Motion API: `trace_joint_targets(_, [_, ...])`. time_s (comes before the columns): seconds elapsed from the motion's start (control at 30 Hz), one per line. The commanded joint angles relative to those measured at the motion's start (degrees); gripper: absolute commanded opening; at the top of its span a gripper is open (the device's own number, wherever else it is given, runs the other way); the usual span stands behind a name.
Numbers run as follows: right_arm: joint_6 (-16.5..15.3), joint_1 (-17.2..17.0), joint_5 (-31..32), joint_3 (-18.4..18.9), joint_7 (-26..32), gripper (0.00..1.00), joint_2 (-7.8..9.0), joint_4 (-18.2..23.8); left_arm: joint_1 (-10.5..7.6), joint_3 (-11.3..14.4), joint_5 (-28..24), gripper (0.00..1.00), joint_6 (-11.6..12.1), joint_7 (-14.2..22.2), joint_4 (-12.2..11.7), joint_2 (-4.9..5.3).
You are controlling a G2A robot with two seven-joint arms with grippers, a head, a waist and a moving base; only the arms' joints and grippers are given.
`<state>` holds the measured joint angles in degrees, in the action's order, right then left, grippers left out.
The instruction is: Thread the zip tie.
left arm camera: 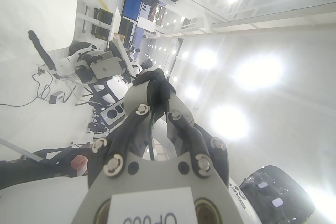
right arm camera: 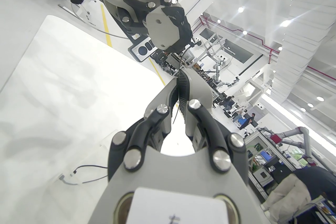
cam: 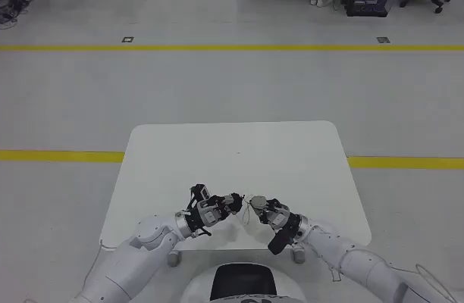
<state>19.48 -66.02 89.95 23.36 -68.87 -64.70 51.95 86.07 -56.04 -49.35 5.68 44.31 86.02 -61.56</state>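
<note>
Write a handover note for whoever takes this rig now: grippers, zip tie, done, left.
Left gripper: shut on the thin black plastic zip tie.
Right gripper: shut on the same tie, facing the left one closely, over the white table's near half.
Done: tie picked up, held between both.
Left: threading the tail through the head; cannot tell whether it has started.
</note>
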Motion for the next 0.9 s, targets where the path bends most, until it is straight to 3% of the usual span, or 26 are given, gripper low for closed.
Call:
trace_joint_targets(0.0, [0.0,0.49,0.0,-0.66,0.33,0.0,0.05,-0.27,-0.04,0.03,-0.04,0.0,-0.01,0.01,-0.05,-0.01])
trace_joint_targets(0.53, [0.0,3.18,0.0,-5.12,2.94,0.0,0.25,-0.58,-0.23,0.17,-0.27,0.0,0.09,-0.06,-0.35,-0.07])
trace_joint_targets(0.87, [0.0,2.33,0.0,-3.83,2.99,0.0,0.31,-0.45,-0.13,-0.47,-1.09,0.0,0.6,0.18,-0.45,0.0])
